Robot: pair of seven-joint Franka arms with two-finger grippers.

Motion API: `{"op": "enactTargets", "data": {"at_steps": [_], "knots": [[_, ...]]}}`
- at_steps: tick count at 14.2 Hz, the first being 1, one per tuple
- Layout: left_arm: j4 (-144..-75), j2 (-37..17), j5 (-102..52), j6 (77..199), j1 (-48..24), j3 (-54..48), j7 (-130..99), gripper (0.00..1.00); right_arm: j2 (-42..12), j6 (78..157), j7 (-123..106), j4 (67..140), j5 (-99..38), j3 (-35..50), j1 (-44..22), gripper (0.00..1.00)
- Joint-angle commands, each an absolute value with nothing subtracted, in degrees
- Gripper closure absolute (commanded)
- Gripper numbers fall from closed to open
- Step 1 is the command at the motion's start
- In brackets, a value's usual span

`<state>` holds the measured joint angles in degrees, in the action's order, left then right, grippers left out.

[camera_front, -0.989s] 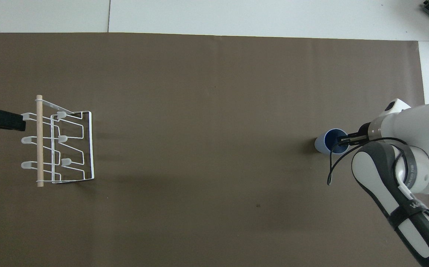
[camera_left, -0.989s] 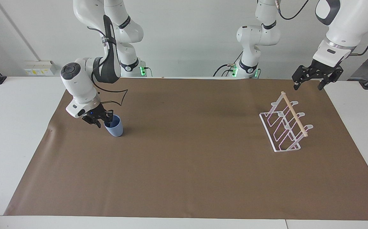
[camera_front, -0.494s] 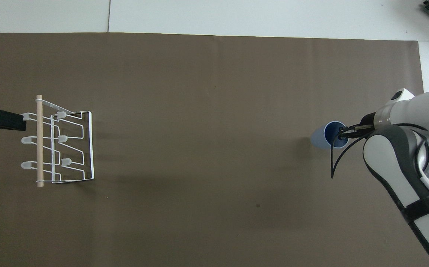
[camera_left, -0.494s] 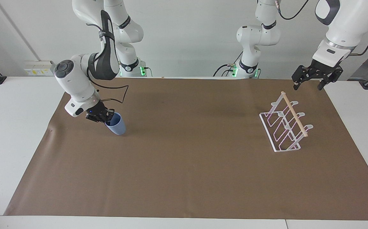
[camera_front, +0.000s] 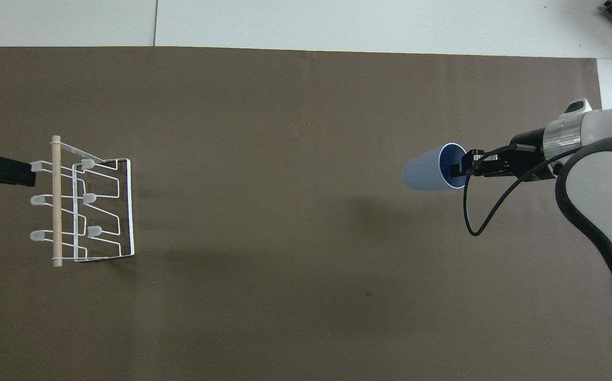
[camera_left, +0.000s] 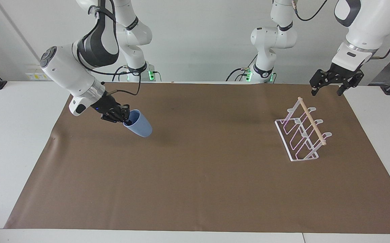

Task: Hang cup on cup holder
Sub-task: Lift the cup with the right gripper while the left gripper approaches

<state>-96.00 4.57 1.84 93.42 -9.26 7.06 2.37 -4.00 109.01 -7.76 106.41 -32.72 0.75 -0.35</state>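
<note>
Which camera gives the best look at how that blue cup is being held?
The facing view: the right gripper pinches the cup by its rim, tilted, up off the brown mat. The overhead view shows the cup on its side, mouth toward the gripper, but not its height.

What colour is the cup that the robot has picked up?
Light blue, plain, darker blue inside. The cup shows best in the overhead view, gripped by the right gripper.

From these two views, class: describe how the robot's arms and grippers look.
Both arms have glossy white rounded shells with dark grey panels and black joint rings. The right gripper and the left gripper are black, with two fingers each. Thin black cables loop along the arms.
</note>
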Motion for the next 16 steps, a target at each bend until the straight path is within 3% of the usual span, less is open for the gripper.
{"op": "enactTargets", "data": {"at_steps": [1, 10, 16], "knots": [[-97.12, 5.18, 1.32, 95.35, -9.84, 6.94, 2.02, 0.00, -3.34, 105.31, -6.59, 105.29, -44.94, 2.28, -0.09, 1.00], [-116.43, 13.79, -25.71, 112.30, -10.02, 6.59, -15.00, 0.00, 1.58, 104.32, -9.75, 117.33, -75.11, 5.45, -1.67, 1.00], [-123.83, 17.57, -41.28, 118.11, -11.51, 4.50, -30.72, 0.00, 0.70, 111.77, -11.95, 121.28, -91.21, 5.45, -8.33, 1.00]]}}
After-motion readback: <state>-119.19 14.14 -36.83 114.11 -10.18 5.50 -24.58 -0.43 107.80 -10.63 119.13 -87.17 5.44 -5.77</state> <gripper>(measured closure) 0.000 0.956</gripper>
